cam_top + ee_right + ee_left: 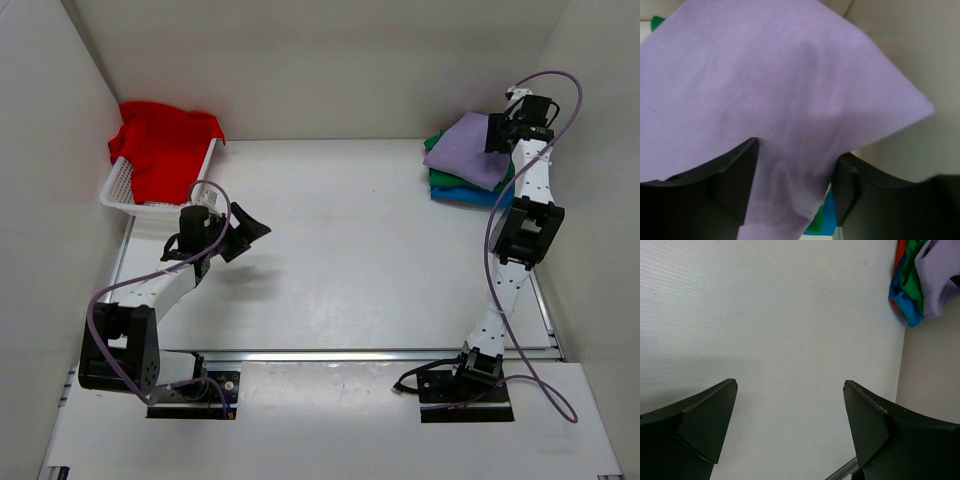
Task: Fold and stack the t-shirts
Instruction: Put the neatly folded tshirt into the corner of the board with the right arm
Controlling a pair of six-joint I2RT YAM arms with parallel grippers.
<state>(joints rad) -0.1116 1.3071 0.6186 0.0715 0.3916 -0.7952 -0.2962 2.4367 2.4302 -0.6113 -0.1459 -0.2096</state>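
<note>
Left tool (790, 385), wide and empty, over worktop (790, 300); right tool (795, 145), jaws apart, straddles lavender shirt (790, 75) topping stack (462, 187) at 2 o'clock; red shirt (160, 150) awaits folding at 10.

Lavender shirt (470, 148) atop green shirt (436, 146) and blue shirt (468, 196), red shirt (160, 150) heaped in basket (120, 196)

The lavender t-shirt (790, 85) is filling the frame, one fold lying between the parted fingers (732, 182) of the right gripper (796, 150). A green t-shirt (814, 227) and a blue t-shirt (828, 220) are showing beneath its edge.
</note>
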